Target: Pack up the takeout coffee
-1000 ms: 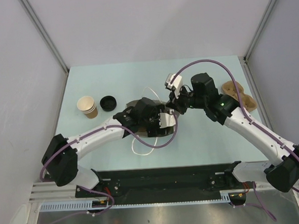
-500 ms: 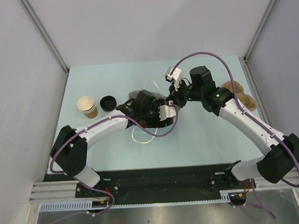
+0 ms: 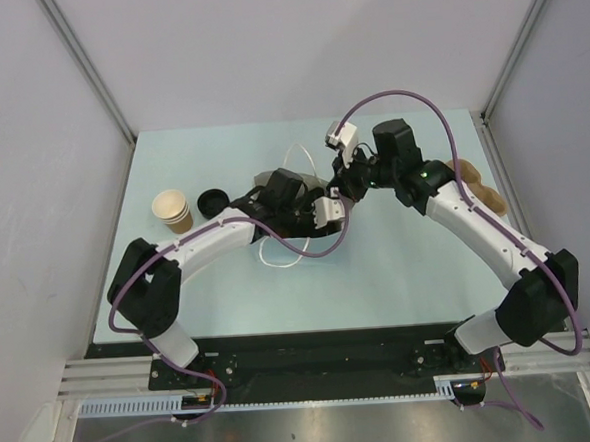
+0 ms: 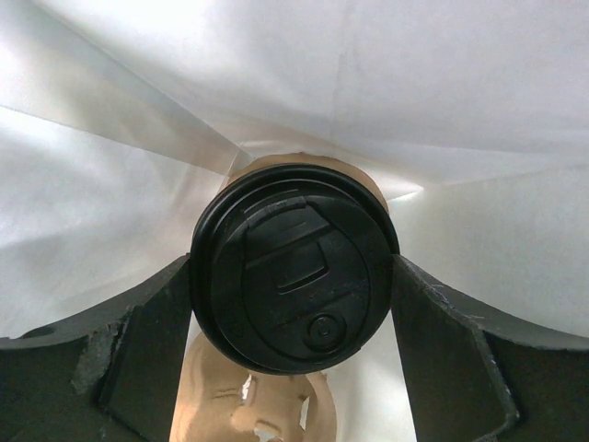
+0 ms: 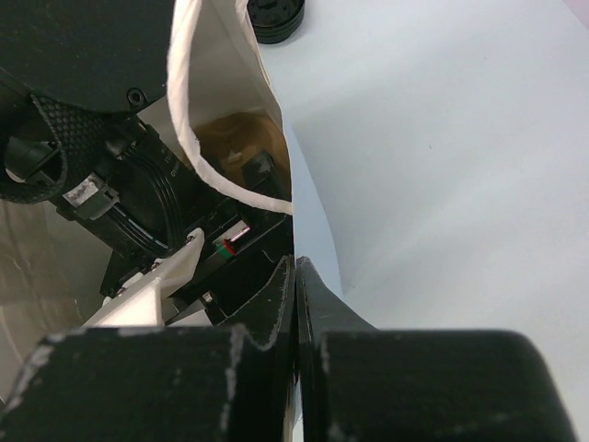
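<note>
On our bench (image 3: 408, 274), a white paper bag (image 4: 386, 83) gapes open at centre. Inside it is the takeout coffee (image 4: 293, 267), our left hand (image 4: 293, 313) clasping its black lid from both sides. Our right hand (image 5: 294, 281), at three o'clock, pinches the bag's rim tight.

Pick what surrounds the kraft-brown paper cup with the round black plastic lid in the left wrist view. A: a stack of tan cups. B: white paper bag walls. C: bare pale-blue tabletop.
B: the kraft-brown paper cup, between the left gripper's fingers, has the white paper bag walls behind and around it.
</note>
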